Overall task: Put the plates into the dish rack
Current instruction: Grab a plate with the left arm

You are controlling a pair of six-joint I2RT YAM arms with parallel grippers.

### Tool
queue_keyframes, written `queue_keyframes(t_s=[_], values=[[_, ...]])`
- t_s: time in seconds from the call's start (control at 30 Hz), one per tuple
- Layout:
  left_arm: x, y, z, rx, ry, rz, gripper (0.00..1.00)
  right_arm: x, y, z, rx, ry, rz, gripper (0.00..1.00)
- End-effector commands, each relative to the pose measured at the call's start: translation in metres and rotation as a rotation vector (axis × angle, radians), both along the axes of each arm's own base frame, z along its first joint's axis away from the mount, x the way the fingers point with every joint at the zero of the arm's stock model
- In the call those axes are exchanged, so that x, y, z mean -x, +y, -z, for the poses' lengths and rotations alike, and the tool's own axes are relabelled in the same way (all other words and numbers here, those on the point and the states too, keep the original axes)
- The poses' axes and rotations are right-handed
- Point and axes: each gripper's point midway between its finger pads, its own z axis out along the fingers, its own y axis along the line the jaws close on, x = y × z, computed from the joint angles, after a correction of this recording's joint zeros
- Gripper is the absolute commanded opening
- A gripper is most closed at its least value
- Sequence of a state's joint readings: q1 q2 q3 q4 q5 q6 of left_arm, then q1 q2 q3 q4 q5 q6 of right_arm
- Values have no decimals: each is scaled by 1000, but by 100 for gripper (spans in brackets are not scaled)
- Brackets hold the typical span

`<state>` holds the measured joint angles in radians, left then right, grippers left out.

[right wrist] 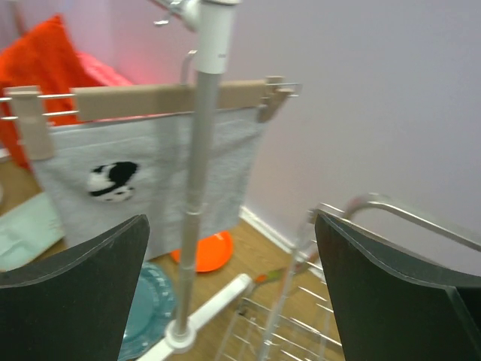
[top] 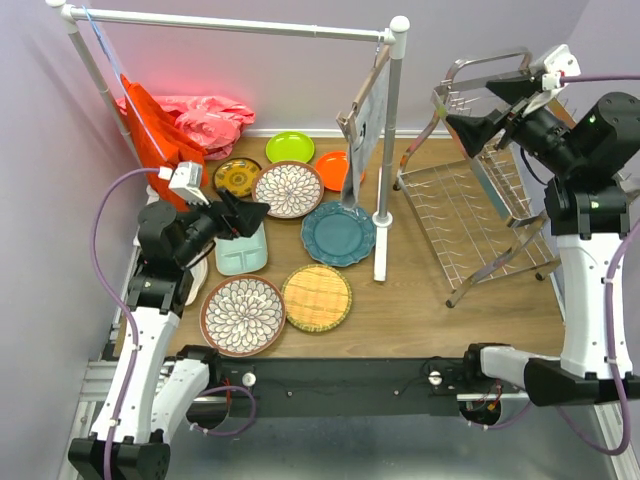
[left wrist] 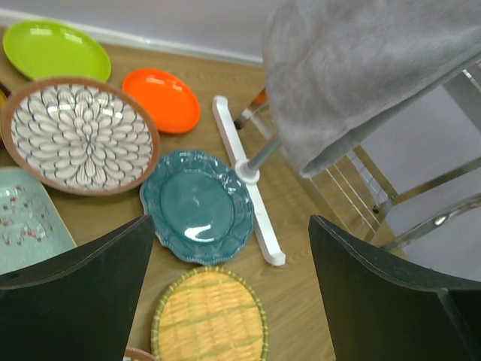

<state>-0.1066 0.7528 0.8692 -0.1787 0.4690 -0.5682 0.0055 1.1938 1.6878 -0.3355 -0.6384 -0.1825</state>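
— While both arms hang above the surface, how do the end effectors stand?

— The left end effector (top: 250, 218) has its jaws spread wide and grips nothing. It hovers over the mint rectangular tray (top: 243, 252), near the left edge. The right end effector (top: 468, 102) gapes just as wide, also with nothing in it, raised over the far end of the dish rack (top: 470, 215).

— Where does the rack sit?

— Unfolded along the right edge, reaching toward the far right corner, with its thin tines upright.

— And the plates?

— All lie flat on the left half of the surface, well apart from the rack. The lime green plate (top: 290, 147) and the orange plate (top: 332, 170) are nearest the far edge. The yellow-brown patterned plate (top: 237, 177) is just beside a brown-rimmed floral plate (top: 287, 189). The teal scalloped plate (top: 338, 233) lies near the middle, and the woven yellow plate (top: 316, 298) and a second floral plate (top: 243, 315) lie side by side toward the near edge.

— What stands between plates and rack?

— One post of the white clothes rail (top: 240, 22), with a grey cloth (top: 365, 120) hanging from it. Red and pink cloths (top: 190, 118) are heaped in the far left corner.
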Motion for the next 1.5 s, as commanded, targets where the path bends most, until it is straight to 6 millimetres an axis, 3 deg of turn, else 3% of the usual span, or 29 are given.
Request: queue_keyframes(t_s=[0.0, 0.27, 0.3, 0.33, 0.4, 0.53, 0.63, 0.9, 1.13, 1.47], values=[[1, -4, 15, 65, 59, 8, 92, 21, 38, 17, -22, 132, -282, 100], [-17, 4, 61, 178, 187, -117, 92, 22, 50, 40, -68, 276, -390, 100], [-20, 4, 59, 210, 184, -125, 92, 21, 49, 41, -70, 284, -382, 100], [-22, 4, 73, 219, 224, -145, 91, 19, 48, 43, -72, 289, -375, 100], [-30, 6, 75, 247, 225, -172, 91, 16, 47, 45, -79, 303, -353, 100], [-47, 6, 98, 321, 335, -256, 90, 8, 41, 47, -96, 315, -295, 100], [-59, 2, 115, 376, 398, -320, 90, 2, 37, 50, -111, 330, -256, 100], [-89, -39, 162, 472, 616, -438, 88, -11, 23, 49, -152, 339, -134, 100], [-118, -41, 195, 502, 688, -582, 83, -17, 13, 50, -167, 334, -52, 100], [-139, -40, 241, 519, 781, -703, 79, -16, 7, 45, -169, 312, -13, 100]])
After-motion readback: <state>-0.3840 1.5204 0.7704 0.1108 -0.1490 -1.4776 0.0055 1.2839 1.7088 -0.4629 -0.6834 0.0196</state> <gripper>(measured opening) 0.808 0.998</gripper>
